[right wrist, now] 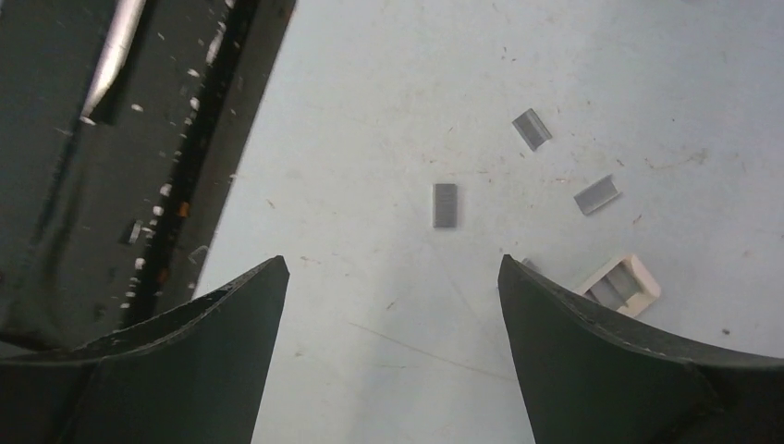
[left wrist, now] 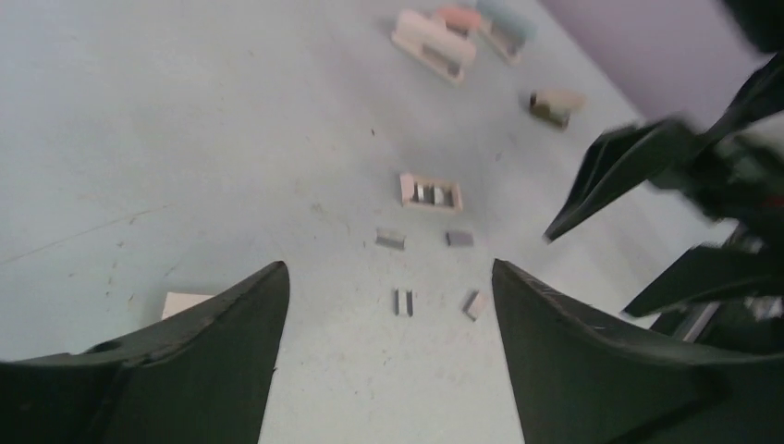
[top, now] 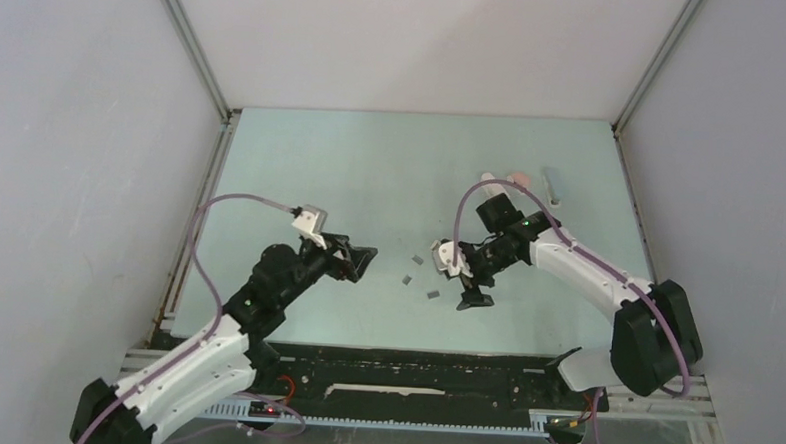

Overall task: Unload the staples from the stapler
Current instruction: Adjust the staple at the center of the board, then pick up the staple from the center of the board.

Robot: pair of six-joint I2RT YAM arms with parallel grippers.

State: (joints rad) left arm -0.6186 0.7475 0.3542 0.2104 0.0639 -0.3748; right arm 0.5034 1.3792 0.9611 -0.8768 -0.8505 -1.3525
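Spread wide and holding nothing, my left fingers (left wrist: 213,370) are hovering over the surface (left wrist: 185,139), where the staples (left wrist: 459,239) are lying loose between both arms. My right fingers (right wrist: 592,361) are also gaping, empty, above them.

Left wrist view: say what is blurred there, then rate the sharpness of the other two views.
Left wrist: the right gripper's fingers smear with motion blur; far staplers soft. Right wrist: staples crisp. Top external: evenly lit, sharp, staples tiny.
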